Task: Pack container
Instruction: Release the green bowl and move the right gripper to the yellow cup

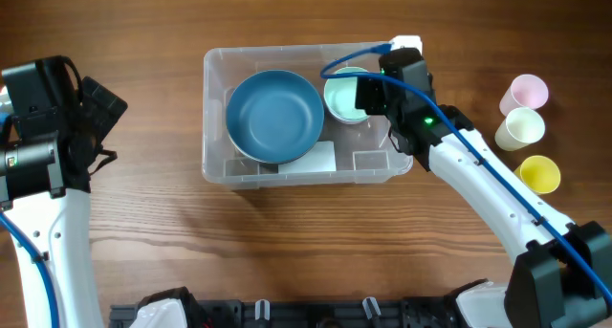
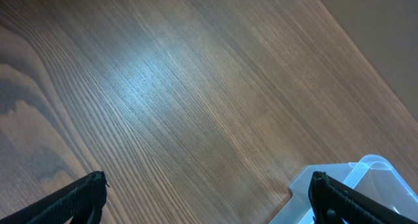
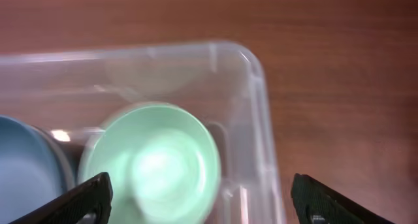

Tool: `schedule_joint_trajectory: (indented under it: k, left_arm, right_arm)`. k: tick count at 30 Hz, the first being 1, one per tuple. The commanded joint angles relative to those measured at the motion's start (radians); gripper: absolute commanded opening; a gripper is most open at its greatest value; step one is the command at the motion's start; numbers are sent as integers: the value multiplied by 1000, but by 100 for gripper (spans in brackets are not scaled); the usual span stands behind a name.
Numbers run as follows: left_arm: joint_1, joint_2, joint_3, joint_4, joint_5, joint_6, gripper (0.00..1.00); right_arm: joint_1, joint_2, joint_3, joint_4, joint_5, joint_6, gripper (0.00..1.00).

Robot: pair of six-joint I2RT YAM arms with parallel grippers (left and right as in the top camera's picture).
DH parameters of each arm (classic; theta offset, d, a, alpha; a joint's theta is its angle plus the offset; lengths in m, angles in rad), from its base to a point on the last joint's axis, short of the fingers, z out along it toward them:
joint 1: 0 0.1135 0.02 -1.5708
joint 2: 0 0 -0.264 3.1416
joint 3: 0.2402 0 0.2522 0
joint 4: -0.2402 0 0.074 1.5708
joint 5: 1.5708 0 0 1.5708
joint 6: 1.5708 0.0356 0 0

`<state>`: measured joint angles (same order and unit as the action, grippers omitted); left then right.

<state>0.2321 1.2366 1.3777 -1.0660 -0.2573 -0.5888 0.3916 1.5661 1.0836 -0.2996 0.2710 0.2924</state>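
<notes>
We had the blue bowl (image 1: 274,115) and green bowl (image 1: 344,97) in the container (image 1: 213,127) mid-table, right gripper (image 3: 202,192) and left gripper (image 2: 206,191) both spread wide and empty, but three cups (image 1: 520,129) sat outside, so we figured maybe halfway.

The blue bowl (image 1: 274,115) filled the left half of the container (image 1: 215,165) and the green bowl (image 1: 342,98) took its far right corner, leaving bare floor only near the front right. The right gripper (image 3: 202,201) hung over the green bowl, blocking that end from above. A pink cup (image 1: 526,91), a cream cup (image 1: 519,128) and a yellow cup (image 1: 539,173) crowded the table (image 1: 153,213) right of the container. Open wood lay between the left gripper (image 2: 209,198) and the container's left wall.
</notes>
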Motion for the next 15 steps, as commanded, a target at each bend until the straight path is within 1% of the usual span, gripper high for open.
schedule_joint_trajectory:
  k: [1, 3, 6, 8, 12, 15]
  left_arm:
    - [6, -4, 16, 2, -2, -2, 100]
    - [6, -4, 16, 2, -2, -2, 100]
    - [6, -4, 16, 2, -2, -2, 100]
    - [6, -4, 16, 2, -2, -2, 100]
    - [6, -4, 16, 2, -2, -2, 100]
    - [6, -4, 16, 2, -2, -2, 100]
  right_arm:
    - [3, -66, 19, -77, 95, -2, 89]
    - [1, -123, 36, -163, 124, 35, 89]
    - [-18, -227, 78, -352, 173, 190, 90]
    - [-47, -303, 94, -459, 174, 266, 90]
    - [-138, -447, 95, -646, 173, 352, 89]
    - [-221, -504, 95, -753, 158, 367, 90]
